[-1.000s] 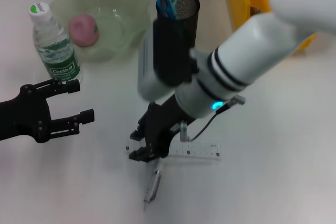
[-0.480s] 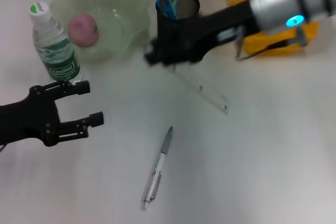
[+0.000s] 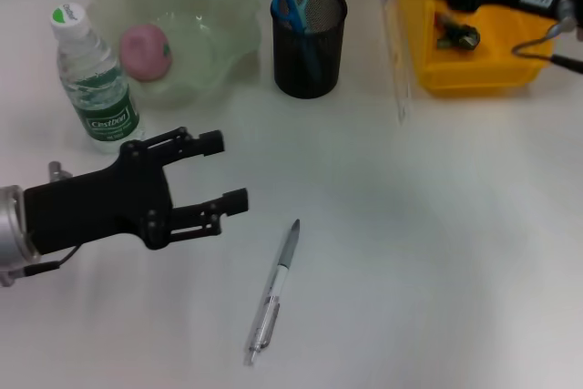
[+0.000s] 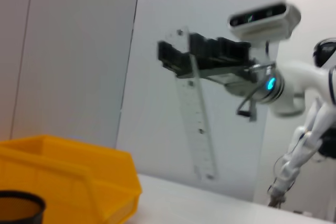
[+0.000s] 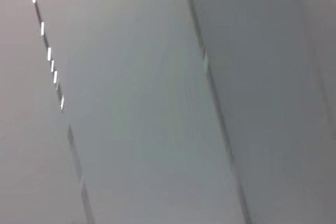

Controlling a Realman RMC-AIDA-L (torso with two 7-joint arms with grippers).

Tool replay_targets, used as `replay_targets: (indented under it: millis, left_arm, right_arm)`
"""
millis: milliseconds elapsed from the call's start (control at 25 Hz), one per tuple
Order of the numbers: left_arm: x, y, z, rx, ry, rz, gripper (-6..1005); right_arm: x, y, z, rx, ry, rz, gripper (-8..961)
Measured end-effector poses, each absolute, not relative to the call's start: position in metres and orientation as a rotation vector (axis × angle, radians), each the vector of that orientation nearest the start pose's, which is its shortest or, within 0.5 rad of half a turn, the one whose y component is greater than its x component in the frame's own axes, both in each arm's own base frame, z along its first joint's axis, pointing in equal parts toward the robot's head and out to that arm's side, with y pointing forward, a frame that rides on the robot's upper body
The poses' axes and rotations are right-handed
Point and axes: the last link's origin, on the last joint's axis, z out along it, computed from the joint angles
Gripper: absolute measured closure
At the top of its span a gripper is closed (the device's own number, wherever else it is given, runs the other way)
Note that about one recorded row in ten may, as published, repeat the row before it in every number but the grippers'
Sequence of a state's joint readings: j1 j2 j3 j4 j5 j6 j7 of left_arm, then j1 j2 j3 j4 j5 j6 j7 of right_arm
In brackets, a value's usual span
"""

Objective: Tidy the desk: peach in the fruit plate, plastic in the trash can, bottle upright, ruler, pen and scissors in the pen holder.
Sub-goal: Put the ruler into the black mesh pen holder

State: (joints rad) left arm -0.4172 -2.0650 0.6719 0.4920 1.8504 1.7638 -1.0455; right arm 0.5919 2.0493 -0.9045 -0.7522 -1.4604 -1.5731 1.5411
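Three views were logged, each giving different content. Head view: white desk (image 3: 437,252) with a pale green, wavy-rimmed translucent fruit plate (image 3: 228,6) holding a pink peach (image 3: 146,50); a clear plastic bottle (image 3: 94,79) standing upright beside it, white cap, green label; a black mesh cylindrical pen holder (image 3: 310,47) with blue-handled scissors (image 3: 293,2) inside; a slim silver-and-clear pen (image 3: 275,289) lying flat on the desk, well apart from the holder. Yellow plastic bin (image 3: 474,52) at the far right of the desk.

Left wrist view alone showed the right gripper (image 4: 181,60) raised well above the desk, black jaws clamped on the top end of a transparent ruler (image 4: 197,129), which hung nearly vertical, slightly tilted; the same view took in the yellow bin's side and the holder's rim. In the head view the ruler appeared only as a faint clear strip at the bin's near-left edge, under the dark right arm.

Right wrist view showed only blank grey wall panels; no desk items.

Left gripper (image 3: 219,172): black, fingers spread wide, holding nothing, hovering above the desk between bottle and pen, touching neither.
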Motion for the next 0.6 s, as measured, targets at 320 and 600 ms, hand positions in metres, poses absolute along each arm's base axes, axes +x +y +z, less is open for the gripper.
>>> replay_targets:
  millis: [320,600]
  left_arm:
    - [-0.268,0.274,-0.013,-2.699,-0.373,-1.077,188]
    - [-0.271,0.270,-0.014,-2.689,-0.372,-1.079,188]
  right_arm:
    - [0.171,0.392,0.027,-2.353,0.323,1.290,550]
    - [0.147,0.413,-0.005,-2.320,0.105,1.155,540]
